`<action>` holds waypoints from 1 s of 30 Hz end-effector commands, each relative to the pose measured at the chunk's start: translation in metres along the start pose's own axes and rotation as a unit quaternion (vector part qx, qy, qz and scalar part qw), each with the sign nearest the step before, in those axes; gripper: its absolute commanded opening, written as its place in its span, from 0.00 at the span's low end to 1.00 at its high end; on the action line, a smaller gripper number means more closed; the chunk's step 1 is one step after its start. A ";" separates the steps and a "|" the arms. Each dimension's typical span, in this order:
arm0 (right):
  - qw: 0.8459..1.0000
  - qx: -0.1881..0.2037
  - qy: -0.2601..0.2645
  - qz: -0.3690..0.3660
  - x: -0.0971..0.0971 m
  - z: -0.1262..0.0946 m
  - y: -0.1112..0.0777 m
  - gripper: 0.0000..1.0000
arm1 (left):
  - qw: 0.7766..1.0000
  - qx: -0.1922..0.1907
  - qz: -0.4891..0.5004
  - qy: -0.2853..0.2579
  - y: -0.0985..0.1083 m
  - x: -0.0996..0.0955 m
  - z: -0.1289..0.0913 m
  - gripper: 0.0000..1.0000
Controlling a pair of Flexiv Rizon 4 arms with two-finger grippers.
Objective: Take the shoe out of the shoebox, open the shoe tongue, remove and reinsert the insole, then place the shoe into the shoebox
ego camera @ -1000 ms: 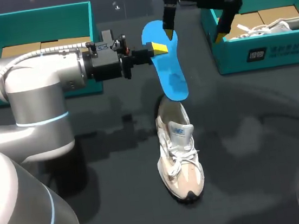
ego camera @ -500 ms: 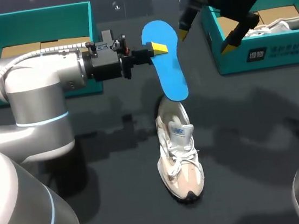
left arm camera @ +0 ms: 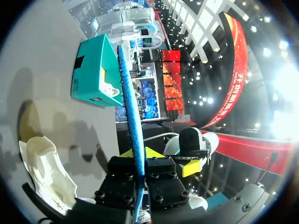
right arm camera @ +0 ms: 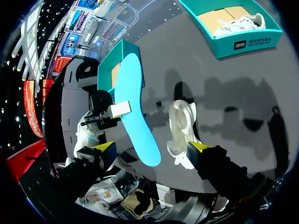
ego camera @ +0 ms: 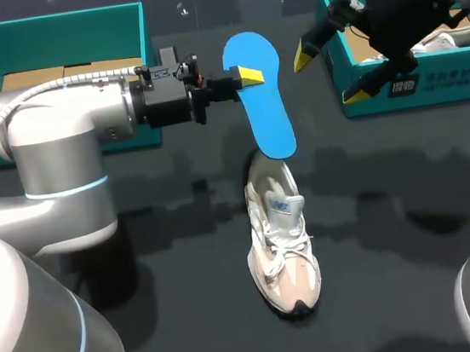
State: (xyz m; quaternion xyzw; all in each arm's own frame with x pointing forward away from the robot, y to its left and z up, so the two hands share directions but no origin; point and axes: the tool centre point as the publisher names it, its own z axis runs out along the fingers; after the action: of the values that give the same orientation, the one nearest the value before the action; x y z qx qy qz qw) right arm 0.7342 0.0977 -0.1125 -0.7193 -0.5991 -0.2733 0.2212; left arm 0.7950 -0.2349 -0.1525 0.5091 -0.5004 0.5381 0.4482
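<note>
Table (ego camera: 404, 293): dark, matte, near-black top filling most of the head view; surface plain and even in tone; soft-edged shadows (ego camera: 376, 210) lie across its middle and right half, several overlapping, none with a hard outline. Far side: a few small bright specks of light (ego camera: 183, 9) on the dark ground; cannot tell whether they are reflections. Right wrist view: the same top shows as a smooth grey sheet; shadows sit on it as darker blotches, some long and thin.
</note>
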 end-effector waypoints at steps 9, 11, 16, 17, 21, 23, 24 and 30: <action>0.970 0.006 0.242 0.009 -0.016 0.017 0.003 1.00 | 1.000 0.001 0.000 0.000 0.000 0.000 0.001 0.00; 0.968 0.009 0.252 0.007 -0.017 0.018 0.003 1.00 | 1.000 0.001 0.000 0.000 0.000 0.000 0.001 0.00; 0.968 0.010 0.251 0.012 -0.014 0.018 0.003 1.00 | 1.000 0.001 0.000 0.000 0.000 0.000 0.001 0.00; 0.968 0.010 0.251 0.014 -0.014 0.018 0.003 1.00 | 1.000 0.001 0.000 0.000 0.000 0.000 0.001 0.00; 0.965 0.016 0.261 0.025 -0.014 0.019 0.003 1.00 | 1.000 0.001 0.000 0.000 0.000 0.000 0.001 0.00; 0.964 0.019 0.263 0.030 -0.015 0.020 0.003 1.00 | 1.000 0.001 0.000 0.000 0.000 0.000 0.001 0.00; 0.963 0.021 0.267 0.032 -0.015 0.022 0.004 1.00 | 1.000 0.001 0.000 0.000 0.000 0.000 0.001 0.00; 0.955 0.035 0.291 0.047 -0.018 0.026 0.005 1.00 | 1.000 -0.002 0.017 0.014 -0.001 0.002 -0.002 0.00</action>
State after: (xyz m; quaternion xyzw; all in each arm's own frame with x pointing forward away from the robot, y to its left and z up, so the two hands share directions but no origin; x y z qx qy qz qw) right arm 0.7379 0.0988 -0.1380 -0.6372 -0.4920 -0.4275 0.4114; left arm 0.7944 -0.2353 -0.1493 0.5009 -0.5042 0.5439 0.4462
